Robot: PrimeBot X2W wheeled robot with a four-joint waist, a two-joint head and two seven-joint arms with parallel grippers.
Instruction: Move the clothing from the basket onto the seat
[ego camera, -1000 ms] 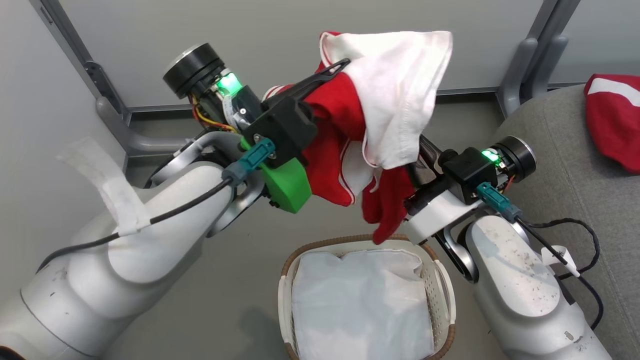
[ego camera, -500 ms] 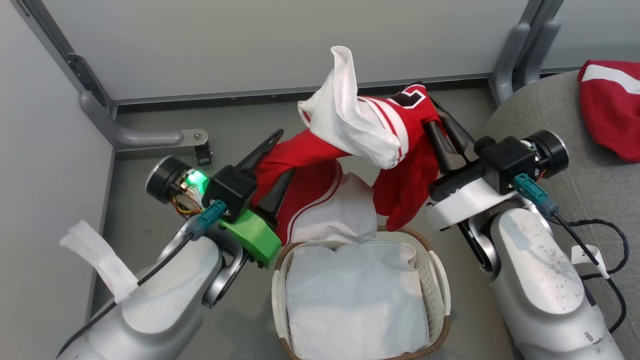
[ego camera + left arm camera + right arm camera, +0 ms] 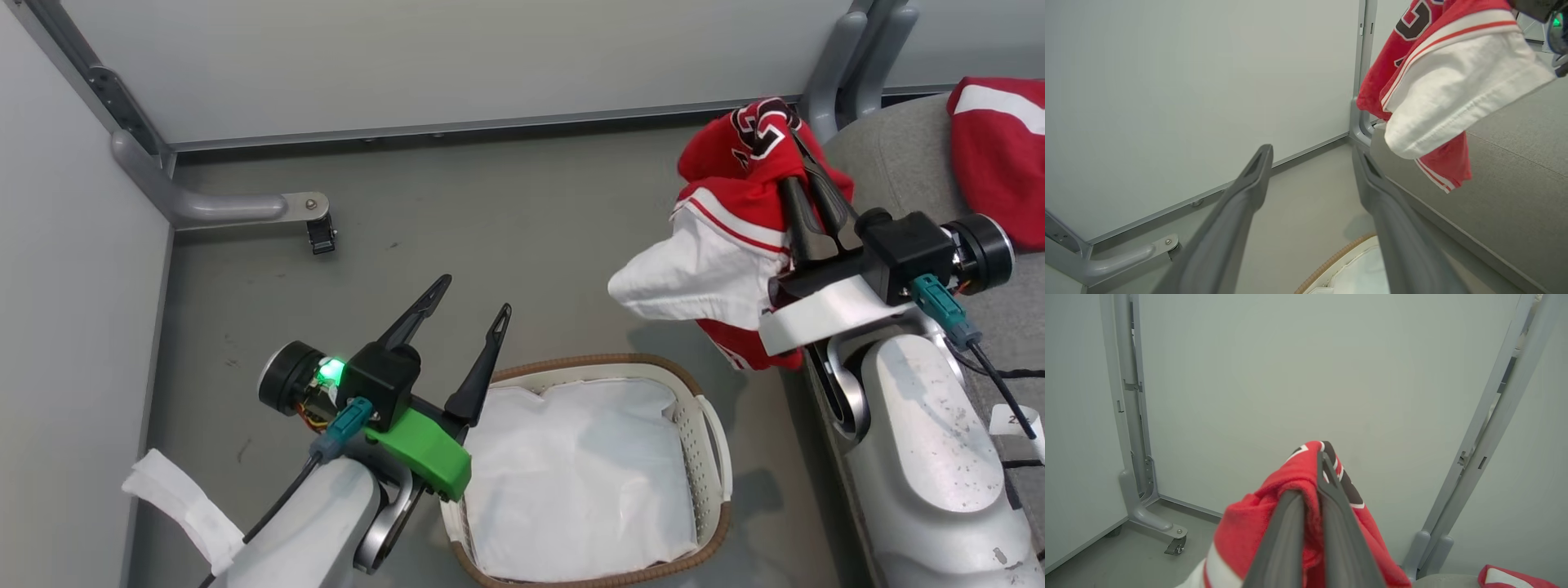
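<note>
Head view. Noted left end effector point(image 3: 475, 294) at lower left, released: two dark fingers spread wide, nothing between them, hovering above the floor point(image 3: 490, 204) just beside the left rim of the basket point(image 3: 709, 425). Confirmed in left wrist view: fingers apart, bare floor behind the gap.

Noted right end effector point(image 3: 804, 159) at right, clenched on a red jersey point(image 3: 727, 192): fingers pressed together, red fabric pinched between them and bunched over the tips. Confirmed in right wrist view, cloth wrapped round both fingers. Dark numeral with white outline visible on the bunched top. White panel with red stripes hanging to the left of the wrist, red hem with white stripes drooping below it. Jersey held in the air, clear of the basket, over the floor at the near edge of the grey seat point(image 3: 898, 155). Contact with the seat edge: cannot tell.

Logged second red garment point(image 3: 996, 163), white stripe across it, lying on the seat at upper right, apart from the held jersey.

Logged basket upright on the floor at bottom centre, with a crumpled white liner sheet point(image 3: 571, 482) inside.

Small caster foot point(image 3: 320, 233) of a grey frame on the floor at upper left, well apart from the basket.
</note>
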